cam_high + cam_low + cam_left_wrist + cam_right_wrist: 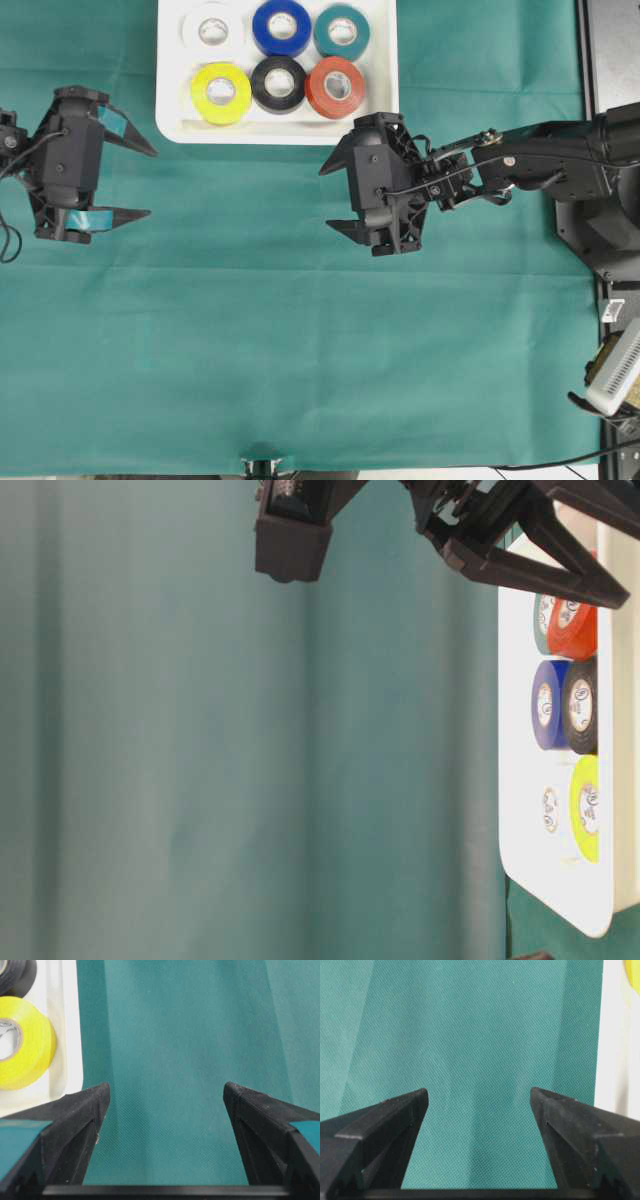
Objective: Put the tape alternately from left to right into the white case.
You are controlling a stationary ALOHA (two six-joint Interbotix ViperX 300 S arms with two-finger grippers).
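All six rolls sit inside the white case at the top centre of the overhead frame, in two rows of three. Back row, left to right: white roll, blue roll, teal roll. Front row, left to right: yellow roll, black roll, orange-red roll. Neighbouring rolls in each row look touching or just beside each other. The case rests on the green cloth, which covers the table. My left gripper is at the left edge of the overhead frame, just below and left of the case's lower left corner, jaws spread wide, nothing between them; its wrist view shows only cloth in the gap, with the yellow roll and a part of the black roll at the upper left. My right gripper is at mid-frame, below the case's lower right corner, jaws likewise wide apart and holding nothing; its wrist view shows bare cloth between the fingers and the white case rim along the right edge. Neither gripper touches the case or any roll. In the table-level view the case lies along the right edge, rolls lined up inside it.
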